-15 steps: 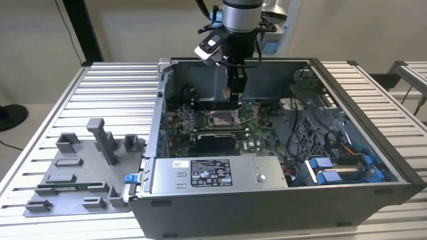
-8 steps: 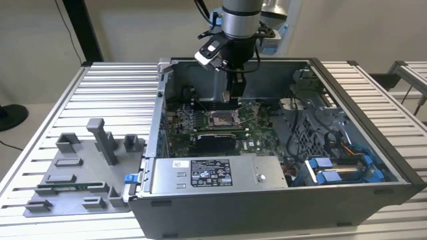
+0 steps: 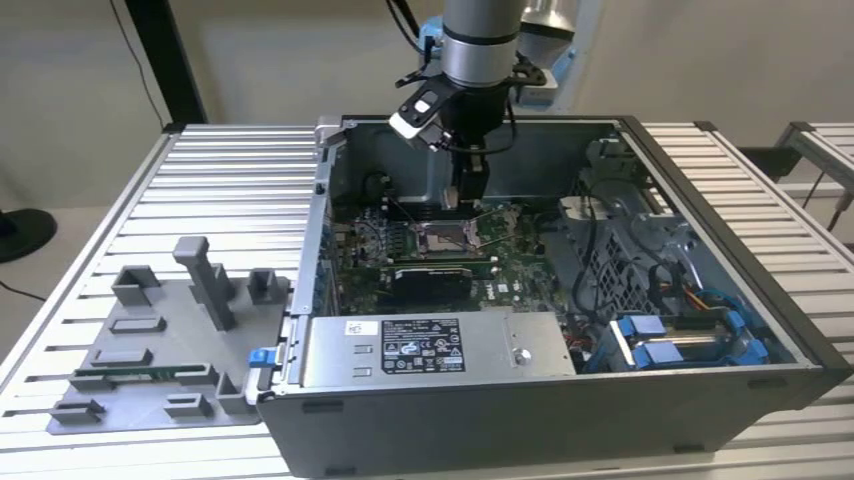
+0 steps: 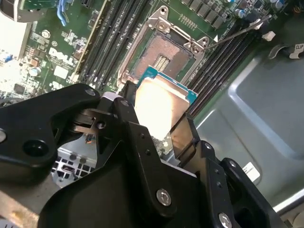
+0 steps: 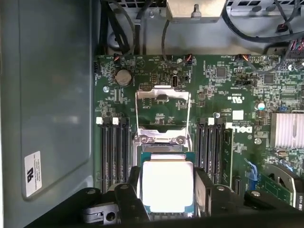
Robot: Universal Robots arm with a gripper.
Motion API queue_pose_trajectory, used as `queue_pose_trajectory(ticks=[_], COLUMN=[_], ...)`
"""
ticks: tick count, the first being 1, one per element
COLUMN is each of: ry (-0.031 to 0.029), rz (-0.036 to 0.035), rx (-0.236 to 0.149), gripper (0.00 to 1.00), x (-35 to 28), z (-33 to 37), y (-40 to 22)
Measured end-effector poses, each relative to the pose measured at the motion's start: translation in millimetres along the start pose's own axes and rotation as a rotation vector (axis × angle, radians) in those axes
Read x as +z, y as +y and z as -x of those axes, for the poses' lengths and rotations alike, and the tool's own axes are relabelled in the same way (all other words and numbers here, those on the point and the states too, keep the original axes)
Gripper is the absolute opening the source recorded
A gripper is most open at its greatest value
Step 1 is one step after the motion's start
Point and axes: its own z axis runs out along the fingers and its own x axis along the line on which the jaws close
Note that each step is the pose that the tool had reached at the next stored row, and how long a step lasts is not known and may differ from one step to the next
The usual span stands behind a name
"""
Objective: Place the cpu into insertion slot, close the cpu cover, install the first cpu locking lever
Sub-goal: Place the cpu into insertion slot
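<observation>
An open computer case (image 3: 534, 420) sits on a ribbed metal tabletop (image 3: 227, 170), filling its middle and the side toward the exterior view's right. A grey fixture tray (image 3: 147, 400) lies near the tabletop's front corner on the exterior view's left. The robot arm reaches straight down into the case from above, with its tool (image 3: 467, 200) low over the green motherboard (image 3: 514, 235).

In both wrist views the tool (image 5: 167, 185) (image 4: 156, 118) is closed on the cpu (image 5: 167, 183) (image 4: 159, 104). Its two black fingers (image 5: 202, 183) press on opposite edges, and the chip's silvery face is toward the cameras. The chip is level, just above the insertion slot (image 4: 164, 54) (image 3: 445, 237) and not seated; the slot's dark centre is partly in sight in the second wrist view.

The cpu cover (image 5: 162, 94) is swung open on its hinge and stands away from the slot, with green board visible through its frame. A thin locking lever (image 4: 237, 32) juts out from one corner of the slot. Black memory slots (image 5: 111, 156) run along both sides of the slot
</observation>
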Motion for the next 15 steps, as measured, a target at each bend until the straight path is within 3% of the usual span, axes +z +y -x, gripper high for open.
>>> queue_pose_trajectory(ticks=[7,11,15], ry=[0.0,0.0002,0.0], rz=[0.0,0.0002,0.0], rx=[0.0,0.0,0.0], gripper=[0.0,0.0,0.0], x=[13.2,20.7,27.7], z=[-7.9,-13.3,-14.0], y=[-1.0,-4.7,-7.6])
